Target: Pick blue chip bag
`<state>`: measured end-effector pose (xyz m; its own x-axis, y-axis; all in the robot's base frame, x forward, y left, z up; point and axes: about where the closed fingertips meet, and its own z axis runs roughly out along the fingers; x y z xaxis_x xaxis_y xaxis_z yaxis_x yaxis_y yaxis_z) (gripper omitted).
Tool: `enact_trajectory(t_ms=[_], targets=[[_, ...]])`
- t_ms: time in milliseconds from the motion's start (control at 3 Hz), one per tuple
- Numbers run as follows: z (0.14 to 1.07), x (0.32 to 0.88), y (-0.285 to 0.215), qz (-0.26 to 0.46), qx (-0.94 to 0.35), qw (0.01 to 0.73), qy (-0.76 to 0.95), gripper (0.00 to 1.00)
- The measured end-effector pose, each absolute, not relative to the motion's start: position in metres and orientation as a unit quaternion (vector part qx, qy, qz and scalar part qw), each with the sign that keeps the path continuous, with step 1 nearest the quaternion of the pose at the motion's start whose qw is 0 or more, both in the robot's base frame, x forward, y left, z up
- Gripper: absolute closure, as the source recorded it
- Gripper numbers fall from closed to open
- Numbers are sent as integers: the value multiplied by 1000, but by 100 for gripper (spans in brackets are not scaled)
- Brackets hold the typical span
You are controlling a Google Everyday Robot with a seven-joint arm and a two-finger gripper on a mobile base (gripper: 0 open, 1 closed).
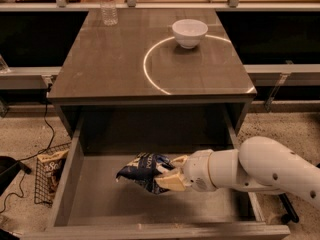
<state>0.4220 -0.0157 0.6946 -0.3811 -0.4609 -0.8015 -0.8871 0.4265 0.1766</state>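
The blue chip bag (143,170) is a crumpled dark navy foil bag with white lettering. It hangs inside the open drawer (65,194) of the grey cabinet, lifted a little above the drawer floor. My gripper (169,172) reaches in from the right on a white arm and is opening at the bag's right end, with tan fingers (170,183) loosening around it.
A white bowl (189,32) and a clear water bottle (107,4) stand on the cabinet top (125,69). A tan-and-brown snack bag (50,166) lies in a wire basket on the floor at left. Cables run along the floor there.
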Motion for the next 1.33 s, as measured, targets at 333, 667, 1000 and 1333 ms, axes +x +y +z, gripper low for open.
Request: enact_trajectory(t_ms=[333, 667, 1000, 1333], targets=[[695, 422, -14, 310, -438, 344, 770, 59], [696, 422, -13, 310, -440, 344, 770, 36], [696, 421, -12, 310, -441, 343, 769, 12], [696, 421, -11, 310, -442, 343, 769, 0]])
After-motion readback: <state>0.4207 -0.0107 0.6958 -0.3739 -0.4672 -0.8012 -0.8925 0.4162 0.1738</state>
